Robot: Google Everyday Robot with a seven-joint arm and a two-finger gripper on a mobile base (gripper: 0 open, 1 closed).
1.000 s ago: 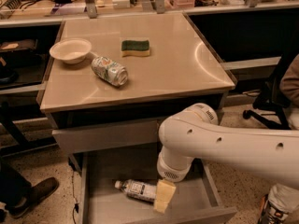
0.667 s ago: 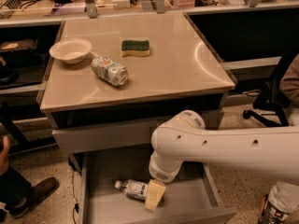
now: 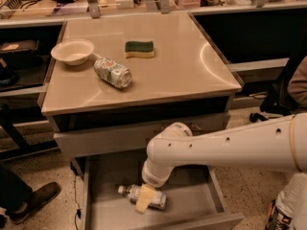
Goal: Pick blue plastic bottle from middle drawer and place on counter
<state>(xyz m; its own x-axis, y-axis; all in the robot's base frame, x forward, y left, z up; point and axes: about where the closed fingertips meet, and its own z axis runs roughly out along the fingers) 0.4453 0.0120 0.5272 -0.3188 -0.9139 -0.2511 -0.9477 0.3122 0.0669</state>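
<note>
In the open middle drawer (image 3: 192, 210) the blue plastic bottle (image 3: 160, 201) lies on its side where it lay before. The gripper (image 3: 145, 199), which a second ago hung just to the bottle's right, has slid left and now sits over its middle; whether it grips the bottle I cannot tell. Farther back, the counter (image 3: 182, 66) holds a can (image 3: 112, 72) on its side, a white bowl (image 3: 73, 51) and a sponge (image 3: 139, 49), none moved.
</note>
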